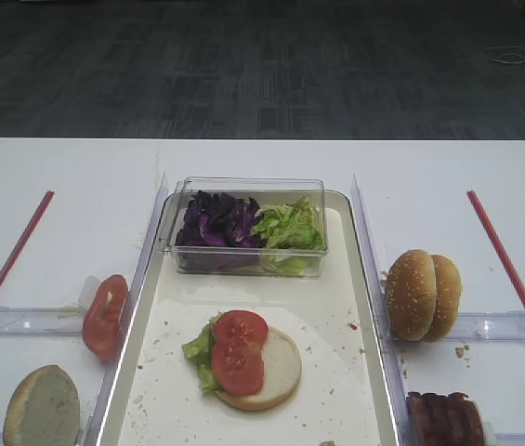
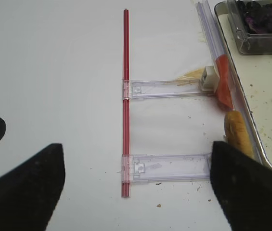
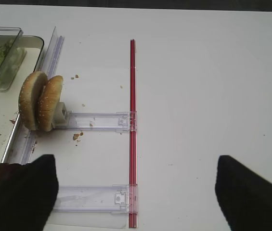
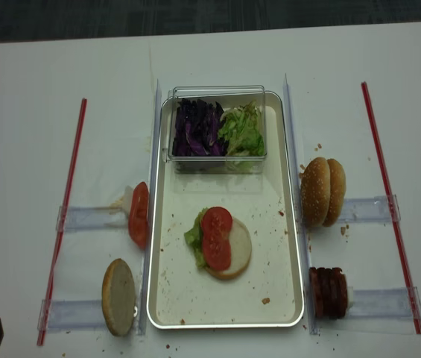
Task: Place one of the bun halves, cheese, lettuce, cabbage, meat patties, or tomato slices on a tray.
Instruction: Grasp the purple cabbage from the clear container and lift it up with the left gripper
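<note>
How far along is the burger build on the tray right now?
Done: a bun half lies on the tray with lettuce and two tomato slices stacked on it. In hand: nothing; both end effectors are open and empty. Left: the meat patties, sesame bun halves and boxed cabbage remain unplaced.

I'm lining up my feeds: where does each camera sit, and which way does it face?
Exterior high: front, high angle across the tray; no robot parts.
Realsense: overhead, whole tray; dark tip bottom-left, unclear.
Right wrist: above the table right of the tray, right gripper open.
Left wrist: left of the tray, left gripper open.
Both exterior views share the clear box.
</note>
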Controlling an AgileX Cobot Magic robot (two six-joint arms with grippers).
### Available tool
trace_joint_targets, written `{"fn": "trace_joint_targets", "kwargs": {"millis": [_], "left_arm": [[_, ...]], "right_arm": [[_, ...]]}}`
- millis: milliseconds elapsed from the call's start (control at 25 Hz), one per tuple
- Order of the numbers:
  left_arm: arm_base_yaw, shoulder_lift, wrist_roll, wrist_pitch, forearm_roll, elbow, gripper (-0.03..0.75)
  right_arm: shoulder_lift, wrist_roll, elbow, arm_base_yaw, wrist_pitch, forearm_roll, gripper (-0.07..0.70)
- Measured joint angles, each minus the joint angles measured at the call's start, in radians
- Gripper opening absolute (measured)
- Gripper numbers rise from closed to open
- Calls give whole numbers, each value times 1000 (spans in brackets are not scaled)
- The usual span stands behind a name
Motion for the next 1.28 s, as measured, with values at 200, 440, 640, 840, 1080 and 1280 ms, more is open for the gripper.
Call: {"fn": "trace_joint_targets", "kwargs": {"millis": [200, 440, 640, 840, 1080, 1280], "left_arm": [[0, 0, 0, 0, 0, 0, 600], [0, 8, 0, 0, 0, 0, 600], [0, 182, 0, 2, 0, 0, 600], [0, 410, 0, -2, 0, 0, 600], [0, 653, 0, -8, 0, 0, 600], [0, 781, 0, -15, 0, -6, 600]], "right_arm": [[0, 0, 0, 0, 0, 0, 685], [0, 0, 0, 0, 0, 0, 685], [0, 0, 0, 0, 0, 0, 685], [0, 0, 0, 0, 0, 0, 685], [0, 0, 0, 0, 0, 0, 685], [0, 0, 0, 0, 0, 0, 685]]}}
